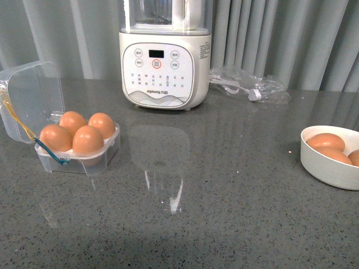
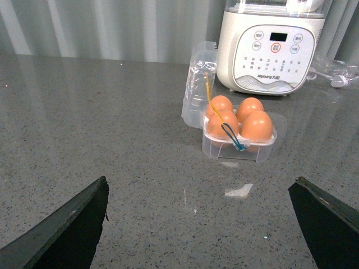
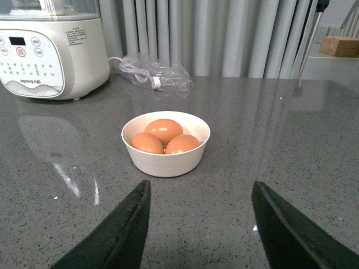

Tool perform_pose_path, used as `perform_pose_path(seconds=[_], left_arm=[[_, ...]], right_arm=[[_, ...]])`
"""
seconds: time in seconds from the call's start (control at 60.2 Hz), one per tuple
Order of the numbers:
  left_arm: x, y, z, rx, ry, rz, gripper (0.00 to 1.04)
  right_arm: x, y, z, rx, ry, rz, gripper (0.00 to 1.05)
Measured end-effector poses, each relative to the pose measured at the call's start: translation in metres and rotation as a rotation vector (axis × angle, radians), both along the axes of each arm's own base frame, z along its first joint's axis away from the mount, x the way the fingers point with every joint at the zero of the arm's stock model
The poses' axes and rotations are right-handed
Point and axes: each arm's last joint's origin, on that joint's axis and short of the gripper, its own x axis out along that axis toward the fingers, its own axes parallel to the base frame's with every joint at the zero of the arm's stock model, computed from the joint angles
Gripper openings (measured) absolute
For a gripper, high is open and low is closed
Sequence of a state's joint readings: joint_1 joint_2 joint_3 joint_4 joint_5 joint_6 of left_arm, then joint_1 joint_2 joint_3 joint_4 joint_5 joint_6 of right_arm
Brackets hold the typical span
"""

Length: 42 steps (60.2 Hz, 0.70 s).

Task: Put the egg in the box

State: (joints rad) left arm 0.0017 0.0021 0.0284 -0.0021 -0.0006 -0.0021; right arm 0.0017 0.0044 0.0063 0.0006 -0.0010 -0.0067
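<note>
The clear plastic box (image 1: 78, 159) stands at the left of the grey counter with its lid (image 1: 31, 98) hinged open. All its cells hold orange-brown eggs (image 1: 88, 140). It also shows in the left wrist view (image 2: 239, 147), ahead of my open, empty left gripper (image 2: 199, 193). A white bowl (image 1: 331, 168) at the right holds three more brown eggs (image 1: 325, 141). In the right wrist view the bowl (image 3: 165, 159) and its eggs (image 3: 163, 129) lie just ahead of my open, empty right gripper (image 3: 199, 193). Neither gripper shows in the front view.
A white soy-milk machine (image 1: 164, 61) stands at the back centre. A clear plastic bag with a cord (image 1: 247, 85) lies to its right. Grey curtains hang behind the counter. A wooden box (image 3: 340, 45) sits on a far shelf in the right wrist view.
</note>
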Motion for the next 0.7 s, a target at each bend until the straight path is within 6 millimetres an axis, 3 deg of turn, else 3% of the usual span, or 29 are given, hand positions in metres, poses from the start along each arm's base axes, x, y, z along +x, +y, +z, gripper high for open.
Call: perform_pose_path(seconds=[0.149, 0.647, 0.697], left_arm=[[0.0, 0.0, 0.0, 0.0, 0.0, 0.0, 0.98], [0.0001, -0.0001, -0.0001, -0.001, 0.003, 0.0, 0.98], [0.0008, -0.0004, -0.003, -0.065, 0.146, 0.088, 0.98]], right_arm=[[0.0, 0.0, 0.0, 0.001, 0.0, 0.0, 0.99], [0.0, 0.0, 0.0, 0.003, 0.0, 0.0, 0.97], [0.0, 0.0, 0.0, 0.003, 0.0, 0.0, 0.97]])
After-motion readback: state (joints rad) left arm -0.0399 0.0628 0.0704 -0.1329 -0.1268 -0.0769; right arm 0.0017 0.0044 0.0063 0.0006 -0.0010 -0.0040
